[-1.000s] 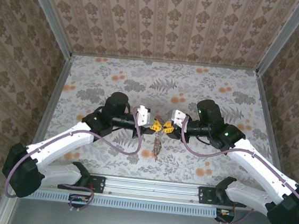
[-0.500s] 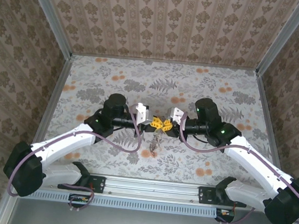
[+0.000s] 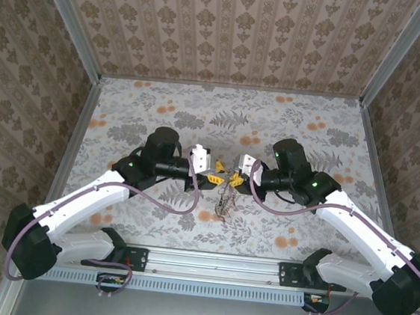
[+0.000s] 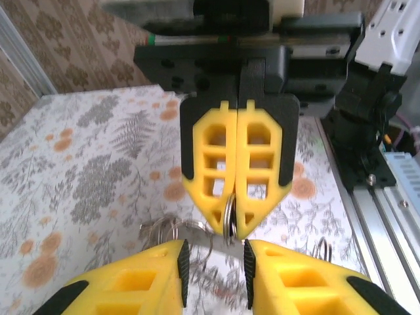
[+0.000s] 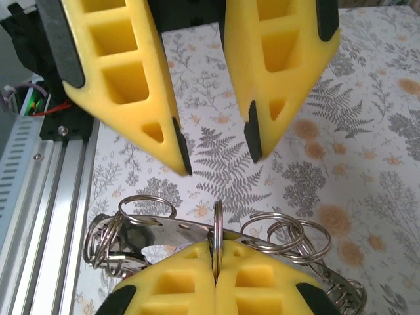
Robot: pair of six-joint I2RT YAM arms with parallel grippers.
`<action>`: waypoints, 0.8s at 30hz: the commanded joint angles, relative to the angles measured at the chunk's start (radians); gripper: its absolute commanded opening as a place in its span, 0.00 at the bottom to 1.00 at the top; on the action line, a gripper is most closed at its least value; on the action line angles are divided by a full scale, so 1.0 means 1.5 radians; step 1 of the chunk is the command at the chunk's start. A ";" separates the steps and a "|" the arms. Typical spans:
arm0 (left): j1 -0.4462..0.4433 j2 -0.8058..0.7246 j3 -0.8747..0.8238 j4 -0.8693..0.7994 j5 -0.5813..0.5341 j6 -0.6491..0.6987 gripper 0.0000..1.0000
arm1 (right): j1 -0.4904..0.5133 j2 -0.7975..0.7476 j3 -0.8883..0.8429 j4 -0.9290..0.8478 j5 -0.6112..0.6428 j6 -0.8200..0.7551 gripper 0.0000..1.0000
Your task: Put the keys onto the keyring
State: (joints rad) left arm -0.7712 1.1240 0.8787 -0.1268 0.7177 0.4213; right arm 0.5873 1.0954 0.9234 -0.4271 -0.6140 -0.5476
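Top view, change: a moment before, the two yellow tips met over the middle of the table (image 3: 288, 128). Now the left gripper (image 3: 214, 174) had drawn back a little, and a gap showed between it and the right gripper (image 3: 235, 180).
Top view, load: the bunch of small rings (image 3: 224, 199) dangled just below the right gripper, above the table and slightly nearer the arm bases.
Left wrist view, own fingers: the left gripper (image 4: 213, 261) stood apart, with nothing between its pads.
Left wrist view, facing it: the right gripper (image 4: 234, 226) was pressed together, with the keyring (image 4: 229, 220) pinched edge-on at its tips.
Right wrist view, own fingers: the right gripper (image 5: 215, 254) was clamped on the keyring (image 5: 216, 222), which stood upright out of the seam. The other rings and a flat metal strip fanned out to either side of it.
Right wrist view, facing it: the left gripper (image 5: 220, 154) hung apart just above, not touching the metal.
Keys: I could not pick any out for certain among the tangle.
Meaning: it looked like a let-go by the left side, so the right alone carried the load. I judged the threading unfinished, with the left free to take a fresh hold.
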 commanded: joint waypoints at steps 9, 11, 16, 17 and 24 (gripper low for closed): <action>-0.011 0.060 0.098 -0.165 -0.022 0.026 0.34 | 0.051 0.050 0.080 -0.088 0.090 -0.066 0.00; -0.014 0.068 0.104 -0.152 -0.022 0.008 0.34 | 0.054 0.051 0.080 -0.083 0.097 -0.065 0.00; -0.022 0.091 0.112 -0.145 -0.009 0.002 0.31 | 0.058 0.052 0.081 -0.079 0.100 -0.061 0.00; -0.024 0.096 0.113 -0.143 -0.003 0.004 0.29 | 0.058 0.050 0.079 -0.077 0.098 -0.058 0.00; -0.030 0.110 0.110 -0.141 0.024 0.016 0.23 | 0.058 0.033 0.060 -0.024 0.089 -0.032 0.00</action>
State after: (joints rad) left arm -0.8082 1.2789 1.0214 -0.3359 0.7116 0.4416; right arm 0.6685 1.1751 1.0035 -0.5350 -0.4664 -0.6212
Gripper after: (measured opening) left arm 0.246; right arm 0.067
